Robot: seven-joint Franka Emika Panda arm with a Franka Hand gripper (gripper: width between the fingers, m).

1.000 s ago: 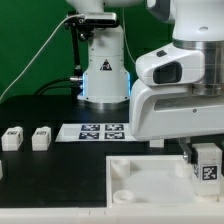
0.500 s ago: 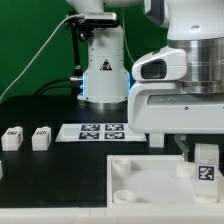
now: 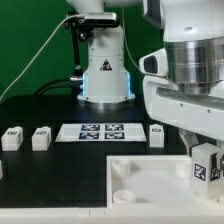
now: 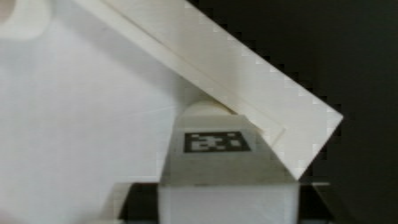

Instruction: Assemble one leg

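White leg (image 3: pixel 205 170), its marker tag turned toward the exterior camera, is pinched between the fingers of your gripper (image 3: pixel 203 152), with the jaws pressed against two opposite sides. You hold it roughly upright over the white panel (image 3: pixel 150 185), at the panel's corner on the exterior view's right. You cannot tell whether its lower end touches the panel.

In the wrist view the leg (image 4: pixel 217 142) shows its tag square-on, close to an edge of the panel (image 4: pixel 80 120).

Beyond the panel's far edge lies the marker board (image 3: pixel 100 131). A first loose leg (image 3: pixel 12 138) and a second loose leg (image 3: pixel 41 138) stand apart from the panel, past its far corner on the exterior view's left.
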